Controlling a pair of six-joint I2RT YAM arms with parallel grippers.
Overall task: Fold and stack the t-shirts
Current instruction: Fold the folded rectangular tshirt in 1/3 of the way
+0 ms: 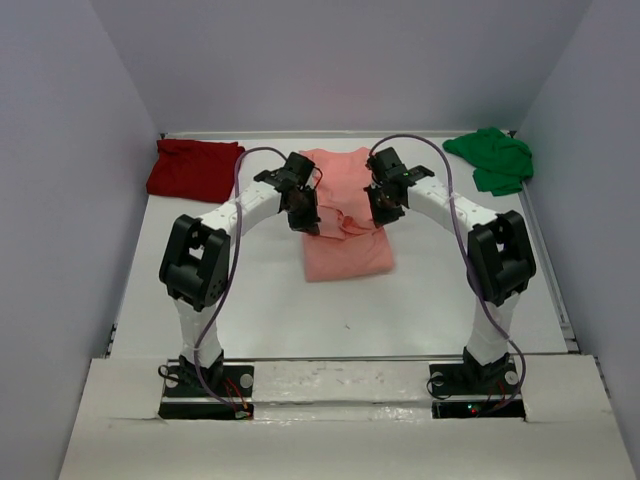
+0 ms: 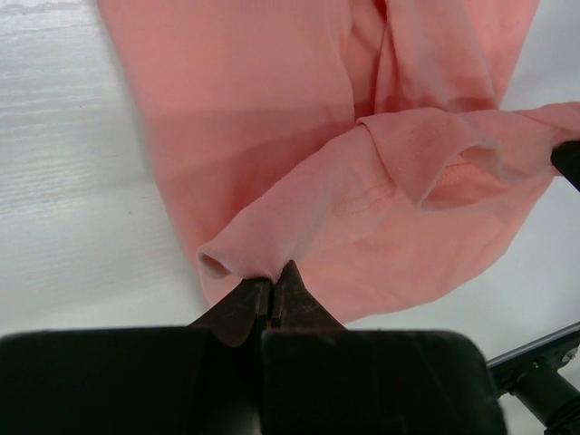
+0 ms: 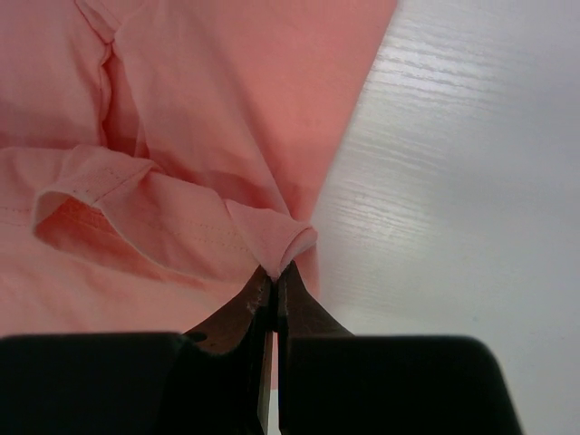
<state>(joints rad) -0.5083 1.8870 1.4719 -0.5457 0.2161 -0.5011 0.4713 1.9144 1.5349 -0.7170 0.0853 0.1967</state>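
the white table fills most of the top view. grey walls stand on its left, right and far sides.

the salmon-pink t-shirt is the biggest cloth. it lies in the middle of the frame, a little above the centre, between the two arms. its lower part lies flat on the table. across its middle, a strip of cloth is bunched up into folds.

the left arm bends up from the lower left and reaches in to the shirt's left side. the right arm does the same from the lower right.

the dark red t-shirt sits in a flat heap in the upper left, well apart from the pink one. the bright green t-shirt sits crumpled in the upper right, close to the wall.

the left gripper is at the bottom middle of its wrist view. its two fingers are pinched tight on a small fold at the edge of the pink shirt.

the right gripper is at the bottom middle of its wrist view too. its fingers are squeezed together on a little folded corner of the pink shirt, right where the cloth meets the bare table.
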